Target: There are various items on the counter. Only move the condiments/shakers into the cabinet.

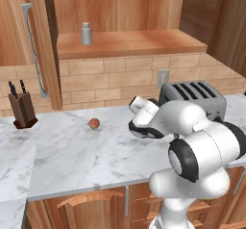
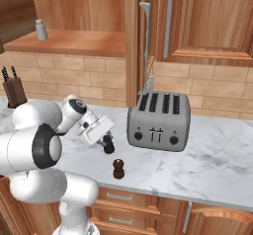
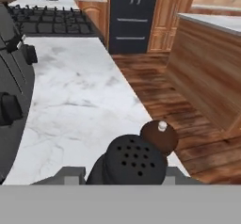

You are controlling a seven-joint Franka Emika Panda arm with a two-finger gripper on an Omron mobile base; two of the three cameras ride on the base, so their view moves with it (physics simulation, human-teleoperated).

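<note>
My gripper (image 2: 106,142) hangs low over the counter (image 2: 212,165), just left of the toaster, shut on the black shaker (image 2: 108,145). In the hand view the black shaker's perforated top (image 3: 134,158) sits between the fingertips, which press on its sides. The dark brown pepper mill (image 2: 118,169) stands upright just in front of it near the counter's front edge, and its knobbed top (image 3: 159,136) shows right behind the black one. The light grey shaker (image 1: 86,33) stands on the open shelf of the cabinet (image 1: 129,43).
A silver toaster (image 2: 159,122) stands right of the gripper. A small reddish ball (image 1: 94,123) lies on the counter's left part. A knife block (image 1: 22,108) is at the far left by the wall. The cabinet door (image 1: 41,40) stands open.
</note>
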